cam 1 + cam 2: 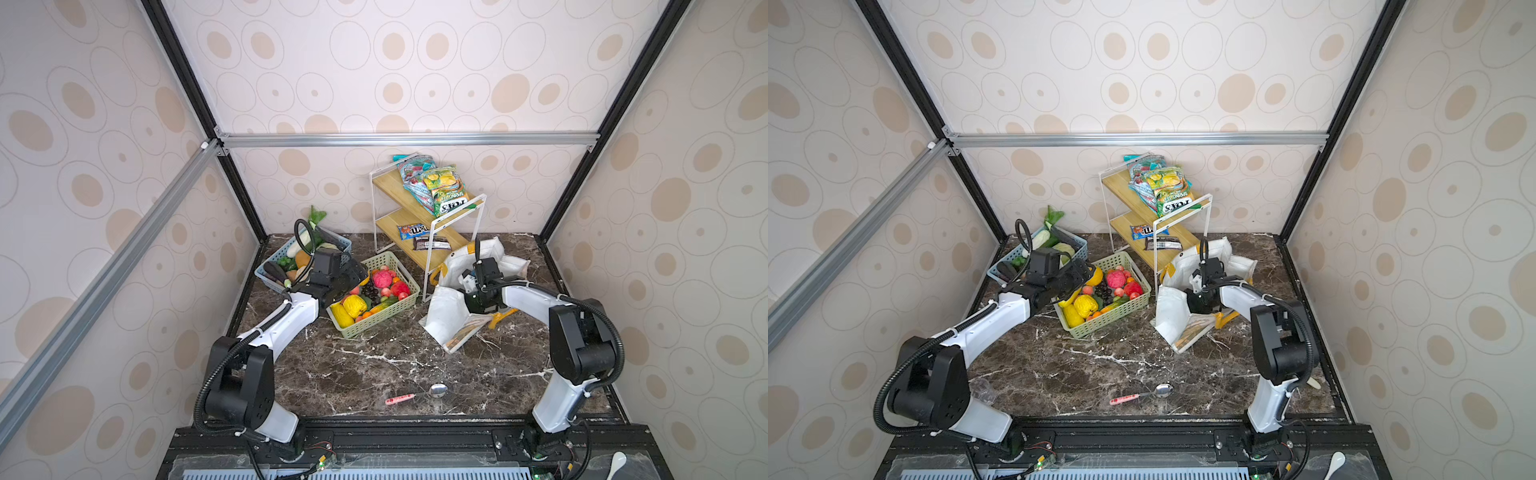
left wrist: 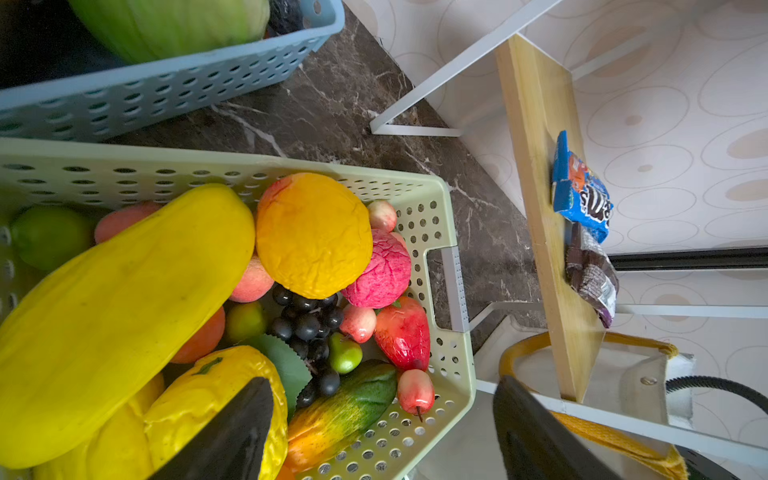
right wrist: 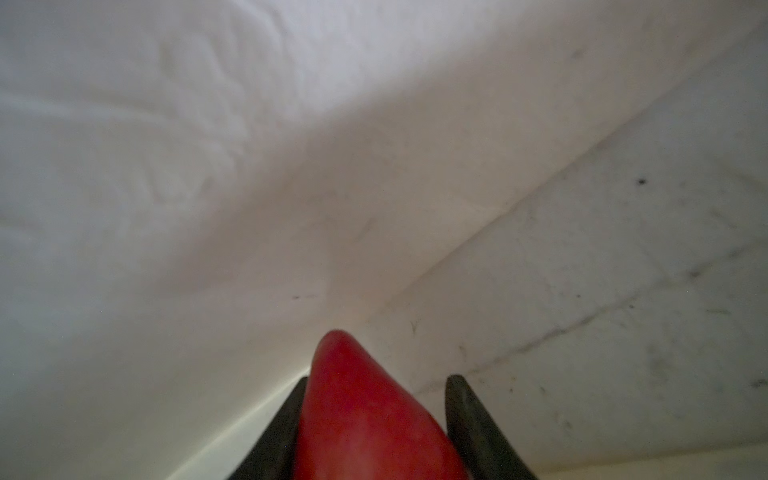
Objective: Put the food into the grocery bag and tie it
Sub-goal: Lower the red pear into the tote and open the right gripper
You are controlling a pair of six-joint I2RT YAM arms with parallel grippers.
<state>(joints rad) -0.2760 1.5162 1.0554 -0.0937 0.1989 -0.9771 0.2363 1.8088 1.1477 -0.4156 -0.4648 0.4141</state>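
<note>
So you've got the dark brown marble-look tabletop [image 1: 374,361] with everything crowded toward the back. The biggest thing on it is the white soft fabric grocery bag [image 1: 446,307] with yellow-orange strap handles [image 1: 503,316]. It's slumped on the right side, just beside the foot of the two-tier wooden shelf with the white metal frame [image 1: 388,183], and your right arm goes down into its open mouth. Left of the bag is the light green slotted plastic basket [image 1: 376,320], piled with toy fruit, and behind that the light blue slotted plastic basket [image 2: 166,87] with the vegetables. Your left gripper [image 2: 380,382] hangs over the green basket with its jaws spread wide and nothing between them. Under it you can see a long yellow piece [image 2: 124,311], a wrinkly round orange piece [image 2: 311,237] and a dark grape bunch [image 2: 307,320], all in the basket. Your right gripper [image 3: 380,379] is inside the bag, white fabric all around, clamped on a smooth red tapered toy piece [image 3: 365,415] whose tip pokes out past the fingers. A metal spoon with a pink handle [image 1: 419,395] lies alone near the front edge.
</note>
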